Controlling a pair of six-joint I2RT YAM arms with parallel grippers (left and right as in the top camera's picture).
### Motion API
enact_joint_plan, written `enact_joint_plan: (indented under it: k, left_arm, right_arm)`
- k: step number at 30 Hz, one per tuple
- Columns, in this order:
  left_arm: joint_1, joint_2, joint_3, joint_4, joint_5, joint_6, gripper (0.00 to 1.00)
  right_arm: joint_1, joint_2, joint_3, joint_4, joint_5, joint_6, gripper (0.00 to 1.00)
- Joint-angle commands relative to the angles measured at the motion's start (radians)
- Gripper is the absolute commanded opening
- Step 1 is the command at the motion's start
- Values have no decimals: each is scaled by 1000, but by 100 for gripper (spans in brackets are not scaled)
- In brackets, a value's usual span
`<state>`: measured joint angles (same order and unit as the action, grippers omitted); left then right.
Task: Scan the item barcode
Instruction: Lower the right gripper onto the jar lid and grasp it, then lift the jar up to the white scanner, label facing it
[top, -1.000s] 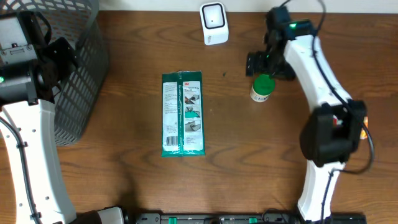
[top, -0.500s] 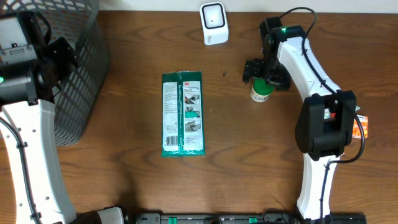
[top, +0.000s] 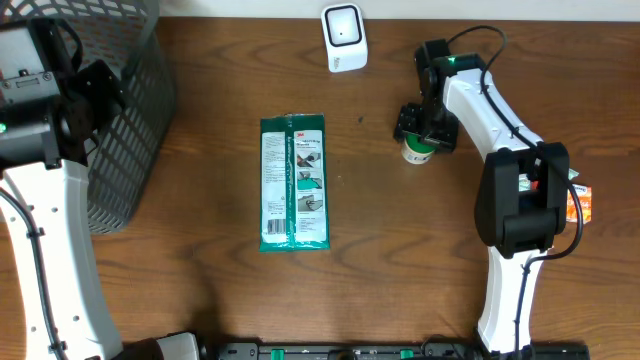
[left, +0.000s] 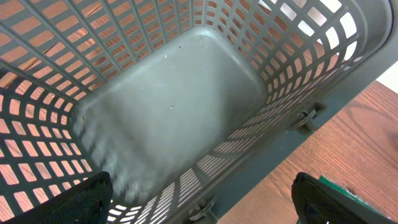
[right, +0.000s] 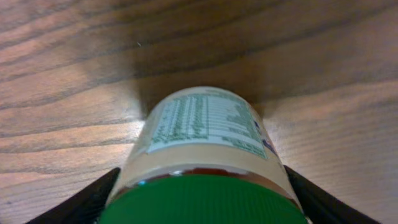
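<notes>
The small cream plastic bottle (right: 205, 127) with a ribbed green screw cap (right: 205, 199) stands upright on the brown wood-grain table (top: 400, 260), toward its far right, its long axis vertical and the cap pointing up at the right wrist camera. The right gripper (top: 425, 128) hangs directly over it, so the bottle sits between the two dark fingers (right: 87, 199), one on each flank of the rounded body just below the cap. They lie close against the sides, but I cannot tell whether they already press on the plastic or only bracket it. A printed paper label wraps the smooth curved wall; its fine print faces the camera, and no barcode is visible from here. The white rounded-box scanner (top: 343, 38) with a dark window stands at the far edge of the table, to the left of the bottle and well apart from it, so the right arm is by far the nearer one for carrying the bottle there. A flat green and white foil-like packet (top: 294, 182) lies lengthwise mid-table. The left gripper (left: 208, 202) hovers above the grey plastic lattice basket (top: 125, 120), its fingers spread wide and holding nothing.
</notes>
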<state>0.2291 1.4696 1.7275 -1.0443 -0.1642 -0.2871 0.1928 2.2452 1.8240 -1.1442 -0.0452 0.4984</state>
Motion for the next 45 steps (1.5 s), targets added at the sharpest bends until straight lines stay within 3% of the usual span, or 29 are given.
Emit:
enact_joint_plan:
  k: [1,7,13,17,21,29,37,45]
  left_arm:
    - [5,0,6,-2,-13,10,92]
    - [5,0,6,-2,-13,10,93]
    - [5,0,6,-2,-13,10,93]
    - [5,0,6,-2,-13,10,93]
    - [5,0,6,-2,-13,10,93]
    - [5,0,6,-2,-13,10,93]
    - [5,0,6,-2,-13,10,93]
    - [5,0,6,-2,-13,10,92]
  right_arm:
    - [-14,-24,28,-19,-1,10,68]
    - [-15,-65,29,-14,-2,8,65]
    - [15,-158,66,7,-23,-86,56]
    - [70,-234,82,83,-23,-166,55]
    - [142,-310,82,235,24,-216,52]
    - [257,-340,80,659,317,-248,46]
    - [259,-182,80,916,318,-301,43]
    - [263,20,80,1227,337,-543,32]
